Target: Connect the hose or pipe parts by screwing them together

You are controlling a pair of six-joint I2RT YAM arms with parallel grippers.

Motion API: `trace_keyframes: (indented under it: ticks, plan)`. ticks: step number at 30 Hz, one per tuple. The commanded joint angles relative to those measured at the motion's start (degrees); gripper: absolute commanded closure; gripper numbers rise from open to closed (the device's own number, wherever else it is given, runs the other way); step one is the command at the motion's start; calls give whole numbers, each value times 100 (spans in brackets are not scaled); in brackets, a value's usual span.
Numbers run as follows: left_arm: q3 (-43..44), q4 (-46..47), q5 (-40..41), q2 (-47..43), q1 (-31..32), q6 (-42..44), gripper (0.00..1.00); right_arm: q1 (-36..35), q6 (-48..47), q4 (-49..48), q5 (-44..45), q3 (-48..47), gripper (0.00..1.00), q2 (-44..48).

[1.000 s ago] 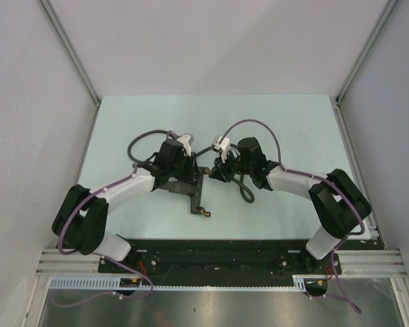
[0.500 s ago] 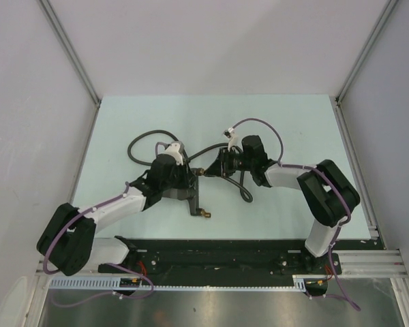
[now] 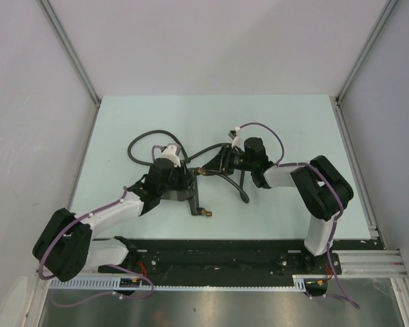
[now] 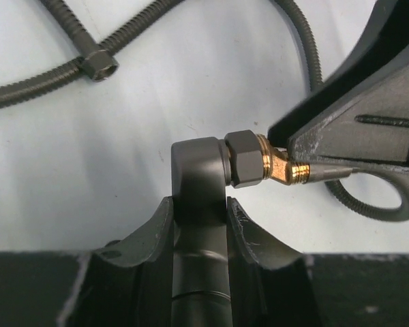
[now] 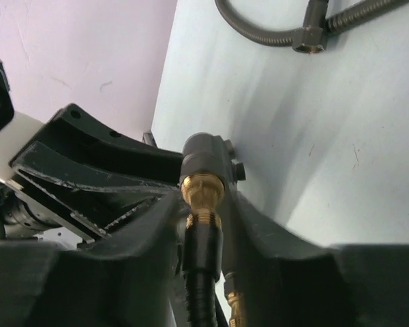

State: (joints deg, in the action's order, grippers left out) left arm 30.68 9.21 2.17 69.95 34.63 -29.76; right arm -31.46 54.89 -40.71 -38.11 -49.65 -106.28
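Observation:
My left gripper (image 4: 199, 204) is shut on the stem of the dark-grey forked fitting (image 4: 199, 163), held just above the table (image 3: 293, 122). The hose's dark end (image 4: 279, 167) sits at the brass tip on the fitting's upper arm. My right gripper (image 5: 206, 204) straddles that hose end (image 5: 203, 245), its jaws slightly apart with a gap on the right side. In the top view the left gripper (image 3: 176, 178) and right gripper (image 3: 221, 163) face each other across the joint. The hose (image 3: 131, 144) loops away to the back left. The fitting's free brass tip (image 3: 205, 213) points to the right.
A loop of the same hose (image 3: 244, 191) lies under the right wrist. A hose coupling nut (image 4: 99, 65) rests on the table behind the fitting. Purple cables (image 3: 266, 129) arch over the right wrist. Grey walls close in the table on three sides.
The right jaws have loosened around the hose end. The left arm's elbow has swung out and down to the left, and its wrist has turned. The right arm's elbow has shifted left.

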Motion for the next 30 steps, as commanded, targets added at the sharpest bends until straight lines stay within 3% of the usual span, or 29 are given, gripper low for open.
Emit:
trace_keyframes:
  ticks: [1,5,10,11,13,14,16,18,24,30]
  plan:
    - [500,-66,-402,-281,18,-30,100,202,-1154,307,206,-194,42,748]
    - [685,-560,-551,-158,-272,-135,100,334,-2630,1046,785,-256,22,1555]
    - [773,-841,-1219,-96,-720,-267,100,151,-5115,2135,1312,-317,27,2286]
    - [825,-877,-1237,-26,-756,-215,100,19,-6373,2337,1402,-317,28,2435]
    - [1001,-1307,-1272,36,-791,-127,100,-394,-7837,3119,1681,-317,26,2813]
    - [1071,-1430,-1281,88,-800,-48,100,-953,-9341,3383,2023,-309,25,2910]
    - [1273,-1729,-1359,255,-844,22,100,-1413,-10266,3684,2970,-230,24,3034]
    - [1405,-1992,-1456,413,-870,58,100,-1748,-11031,3798,3168,-230,25,3025]
    - [1862,-2503,-1974,730,-967,146,100,-2267,-11992,3597,3503,-46,26,2736]
    - [1986,-2670,-2160,941,-985,242,100,-2417,-12248,3131,3696,52,30,2086]
